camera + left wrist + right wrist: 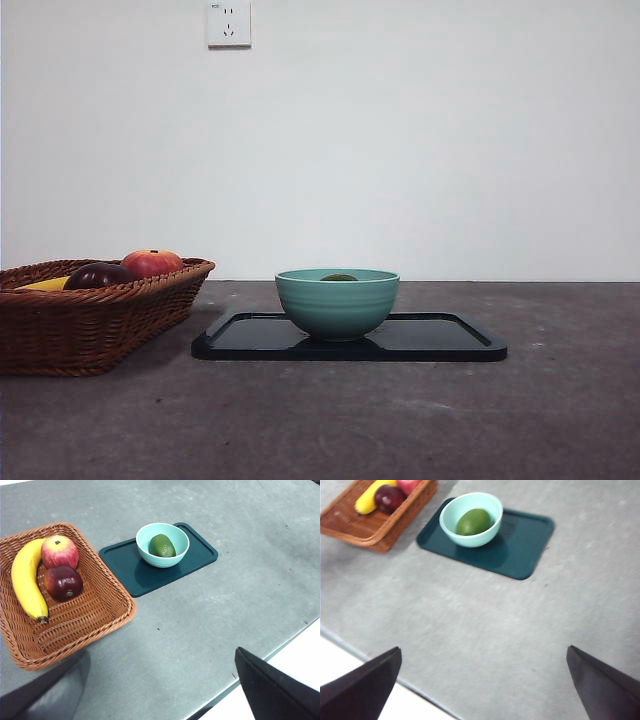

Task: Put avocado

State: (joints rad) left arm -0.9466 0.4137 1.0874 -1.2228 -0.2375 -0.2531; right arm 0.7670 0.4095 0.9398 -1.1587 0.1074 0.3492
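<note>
Left to right across the front view. A wicker basket (95, 318) is sitting on the grey table (400, 420), carrying a banana (25, 577), a dark purple plum-like fruit (63, 582) and a red-orange apple (59, 551). Beside it, a dark tray (440, 340) is bearing a teal bowl (337, 300) near its middle. The avocado (162, 545) is lying inside this bowl, only its top (339, 277) showing above the rim from table height.

Both arms are waiting well apart from these things, back over the table's near edge. The left gripper (165, 690) and the right gripper (485, 680) are each standing spread wide, holding nothing.

Judged from this layout, the placing appears done, and the step in hand is a clean retreat. Doing it well means the grippers are staying released and clear of bowl, tray and basket, so the fruit is not being jostled.
</note>
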